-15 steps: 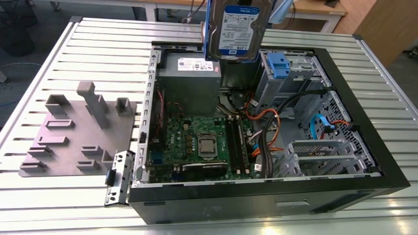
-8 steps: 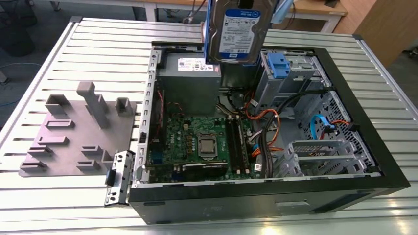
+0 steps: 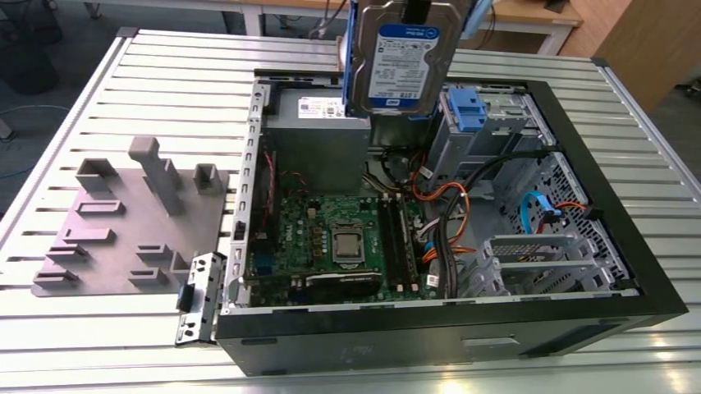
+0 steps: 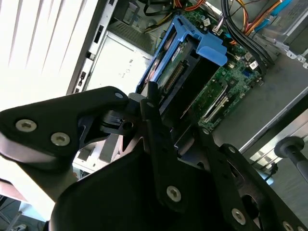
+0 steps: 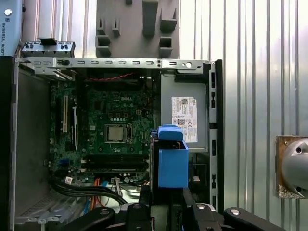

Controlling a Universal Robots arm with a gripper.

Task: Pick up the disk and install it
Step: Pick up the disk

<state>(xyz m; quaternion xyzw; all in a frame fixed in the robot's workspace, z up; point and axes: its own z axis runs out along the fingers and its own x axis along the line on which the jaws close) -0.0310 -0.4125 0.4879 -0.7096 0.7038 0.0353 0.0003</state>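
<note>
Hanging above the open PC case (image 3: 438,327), the disk (image 3: 400,61) is clenched in the gripper (image 4: 137,98); any tilt while lowering could snag it on cables (image 3: 447,203) w/ risk of jamming.

A slatted aluminium worktable (image 3: 143,90) stretches beneath the gripper (image 5: 167,204), its ribs catching bright light. Beyond the gripper, a white-legged table (image 3: 254,18) and a light-wood cabinet (image 3: 646,41) stand on a grey-blue floor (image 3: 82,49).

Computer case (image 3: 438,341), grey fixture (image 3: 115,238) on slatted table (image 3: 164,74)
</note>
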